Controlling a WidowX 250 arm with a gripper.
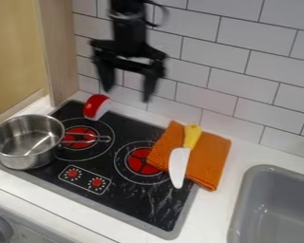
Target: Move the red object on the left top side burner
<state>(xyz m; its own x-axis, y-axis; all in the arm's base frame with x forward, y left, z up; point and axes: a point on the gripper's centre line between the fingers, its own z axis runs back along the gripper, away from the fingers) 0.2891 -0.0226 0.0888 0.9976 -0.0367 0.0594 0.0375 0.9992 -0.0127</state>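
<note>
My black gripper (128, 90) hangs in front of the tiled wall, above the back of the stove, with its two fingers wide apart and nothing between them. The red object (93, 105), with a white side, lies tilted at the back left of the black stove top (126, 190), below and a little left of the gripper. In front of it is the left burner (78, 143), a red disc inside white rings, partly covered by a pot's handle.
A metal pot (23, 154) stands on the stove's left edge, its handle pointing right. An orange cloth (208, 161) lies across the stove's right edge with a yellow-handled knife (179, 161) on it. The grey sink (269, 190) is at right; the tiled wall rises behind.
</note>
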